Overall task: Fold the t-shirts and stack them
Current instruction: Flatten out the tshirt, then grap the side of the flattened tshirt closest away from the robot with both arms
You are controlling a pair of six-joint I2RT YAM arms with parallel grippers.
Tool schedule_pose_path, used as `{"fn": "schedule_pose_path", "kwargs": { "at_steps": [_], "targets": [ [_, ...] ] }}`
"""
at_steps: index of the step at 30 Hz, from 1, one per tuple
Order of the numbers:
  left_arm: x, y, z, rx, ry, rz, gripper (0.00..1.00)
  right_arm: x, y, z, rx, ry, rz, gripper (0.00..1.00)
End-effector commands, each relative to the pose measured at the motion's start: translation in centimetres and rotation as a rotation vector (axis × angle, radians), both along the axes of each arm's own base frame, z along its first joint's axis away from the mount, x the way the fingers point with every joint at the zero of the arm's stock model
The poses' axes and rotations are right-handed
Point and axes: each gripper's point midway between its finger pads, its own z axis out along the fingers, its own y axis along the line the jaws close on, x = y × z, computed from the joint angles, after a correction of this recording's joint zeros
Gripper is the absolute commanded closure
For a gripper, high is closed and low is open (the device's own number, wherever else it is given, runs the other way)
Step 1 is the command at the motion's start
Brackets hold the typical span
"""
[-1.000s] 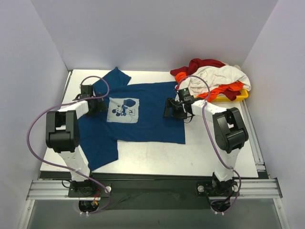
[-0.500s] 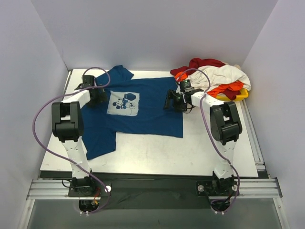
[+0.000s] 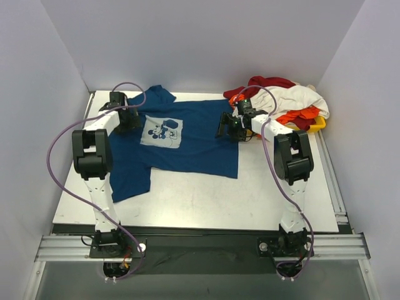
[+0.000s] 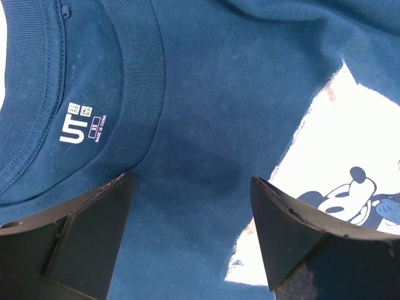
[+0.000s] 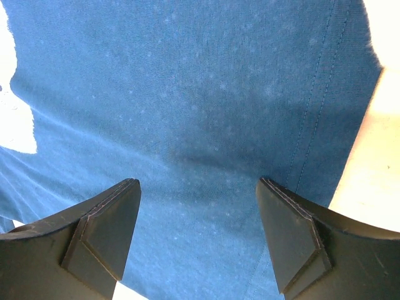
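Observation:
The dark blue t-shirt (image 3: 194,150) lies spread flat on the white table, its pale square cartoon print (image 3: 161,132) facing up. My left gripper (image 3: 128,120) is open just over the shirt beside the collar. In the left wrist view the gripper (image 4: 192,180) has the collar (image 4: 140,81) and print (image 4: 350,156) ahead of it. My right gripper (image 3: 225,130) is open over the shirt's right side; in the right wrist view the gripper (image 5: 197,182) is near the stitched hem (image 5: 319,125). Neither holds cloth. Dark red (image 3: 269,83), white (image 3: 290,100) and orange (image 3: 294,117) shirts lie heaped at the back right.
The heap rests on a yellow tray (image 3: 317,125) at the back right corner. Bare white table (image 3: 206,200) lies in front of the blue shirt. Grey walls close in the back and both sides. Purple cables loop off both arms.
Both arms have reached further toward the back wall, and the blue shirt has slid back with them, leaving more bare table in front.

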Motion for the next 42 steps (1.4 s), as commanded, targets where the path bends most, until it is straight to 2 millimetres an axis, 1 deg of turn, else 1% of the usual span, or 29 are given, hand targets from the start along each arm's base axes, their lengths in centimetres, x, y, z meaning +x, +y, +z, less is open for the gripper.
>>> {"fn": "schedule_pose_path", "kwargs": {
  "at_steps": [1,2,4,5,6,7,8,10,11,12,13,14,15,16,17,18,19,20,21,22,24,25,26,30,32,34,38,39,42],
  "targets": [
    [-0.4,0.4,1.9,0.024,-0.017,-0.016,0.13,0.2,-0.2,1.7,0.000,-0.005,0.003,0.24],
    [-0.6,0.3,3.6,0.030,-0.049,-0.016,0.13,0.2,-0.1,2.1,0.004,-0.014,0.008,0.24],
    [-1.4,0.7,4.7,0.056,-0.071,0.001,0.13,0.3,0.0,3.6,0.011,-0.042,0.012,0.24],
    [-2.8,0.9,5.5,0.063,-0.080,0.013,0.13,0.3,0.1,4.1,0.015,-0.053,0.017,0.24],
    [-3.7,1.3,5.6,0.080,-0.082,0.031,0.13,0.3,0.0,4.9,0.018,-0.068,0.016,0.24],
    [-4.1,1.5,6.1,0.087,-0.109,0.046,0.13,0.1,0.1,5.4,0.020,-0.078,0.022,0.24],
    [-6.1,1.6,6.1,0.089,-0.108,0.069,0.13,0.0,0.1,5.8,0.022,-0.086,0.024,0.24],
    [-7.3,2.4,6.7,0.113,-0.139,0.116,0.13,-0.5,0.1,6.8,0.027,-0.101,0.028,0.24],
    [-9.4,2.7,6.1,0.120,-0.128,0.151,0.13,-0.7,0.1,7.0,0.029,-0.104,0.032,0.24],
    [-9.8,2.7,6.3,0.120,-0.147,0.161,0.13,-1.2,0.1,7.7,0.033,-0.113,0.036,0.24],
    [-10.9,2.7,5.9,0.123,-0.139,0.171,0.14,-1.4,-0.1,8.0,0.034,-0.116,0.037,0.24],
    [-11.8,3.3,6.9,0.143,-0.165,0.213,0.14,-1.7,-0.1,8.2,0.035,-0.120,0.039,0.24],
    [-13.6,3.4,5.9,0.162,-0.129,0.234,0.15,-2.1,-0.3,8.8,0.037,-0.134,0.043,0.24],
    [-14.5,3.8,6.0,0.178,-0.124,0.269,0.16,-2.4,-0.4,9.0,0.039,-0.138,0.042,0.24],
    [-15.2,3.7,7.2,0.221,-0.155,0.288,0.16,-2.4,-0.6,9.3,0.041,-0.150,0.040,0.24],
    [-17.0,3.8,6.4,0.243,-0.115,0.301,0.16,-2.6,-0.6,10.1,0.050,-0.166,0.039,0.24],
    [-17.7,3.7,7.3,0.232,-0.142,0.332,0.16,-3.0,-0.6,9.8,0.052,-0.159,0.042,0.24],
    [-18.5,3.6,7.2,0.230,-0.140,0.337,0.16,-2.9,-0.9,10.2,0.058,-0.171,0.036,0.24],
    [-19.9,3.7,6.3,0.230,-0.119,0.345,0.16,-3.2,-0.8,10.3,0.070,-0.168,0.042,0.24],
    [-20.6,3.7,7.0,0.206,-0.148,0.382,0.17,-3.4,-0.9,10.1,0.072,-0.164,0.042,0.24],
    [-22.0,3.8,7.0,0.197,-0.162,0.416,0.19,-3.6,-1.5,10.5,0.083,-0.171,0.035,0.24],
    [-23.3,4.0,6.9,0.182,-0.182,0.444,0.20,-3.7,-1.7,10.6,0.093,-0.170,0.038,0.24],
    [-23.7,4.1,7.1,0.175,-0.202,0.464,0.20,-3.9,-2.1,10.3,0.095,-0.163,0.031,0.24],
    [-26.5,4.5,6.8,0.162,-0.214,0.531,0.25,-3.7,-4.9,10.8,0.120,-0.177,-0.039,0.24],
    [-27.3,4.7,6.6,0.152,-0.214,0.566,0.26,-3.6,-5.4,11.1,0.156,-0.182,-0.051,0.24],
    [-27.8,4.5,5.9,0.133,-0.197,0.581,0.27,-3.8,-6.6,10.8,0.170,-0.179,-0.080,0.24],
    [-29.0,4.0,3.8,0.078,-0.120,0.599,0.30,-3.8,-8.4,10.9,0.194,-0.186,-0.128,0.24],
    [-29.6,4.6,3.2,0.072,-0.098,0.628,0.30,-3.8,-8.7,10.9,0.197,-0.187,-0.136,0.24],
    [-30.7,4.5,1.7,0.032,-0.049,0.645,0.32,-3.8,-9.7,11.0,0.217,-0.191,-0.164,0.24]
  ]
}}
